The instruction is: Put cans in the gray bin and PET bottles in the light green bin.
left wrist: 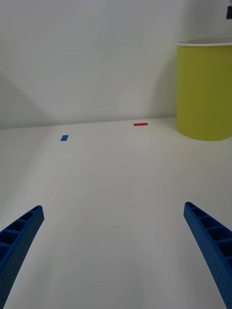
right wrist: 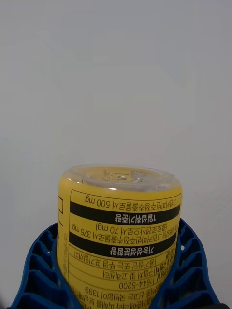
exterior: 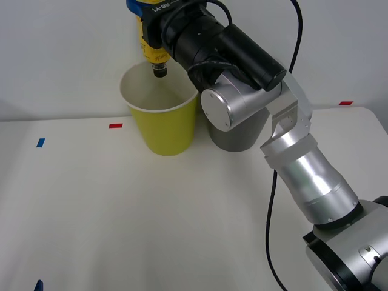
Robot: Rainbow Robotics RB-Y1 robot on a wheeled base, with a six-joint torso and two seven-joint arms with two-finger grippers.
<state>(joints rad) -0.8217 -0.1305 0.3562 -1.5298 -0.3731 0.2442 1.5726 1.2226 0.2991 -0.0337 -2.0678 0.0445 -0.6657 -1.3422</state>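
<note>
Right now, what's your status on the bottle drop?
Right gripper shut on the PET bottle, cap down over the light green bin. Left gripper open, low over the table. Gray bin behind the right arm. Nothing blocking the drop.

Below the right gripper (exterior: 153, 36) the light green bin (exterior: 162, 115) gapes unobstructed; the gray bin (exterior: 236, 136) crowds its right side.

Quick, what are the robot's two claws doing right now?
Right gripper: closed on the PET bottle, above the light green bin.
Left gripper: open, holding nothing.
</note>
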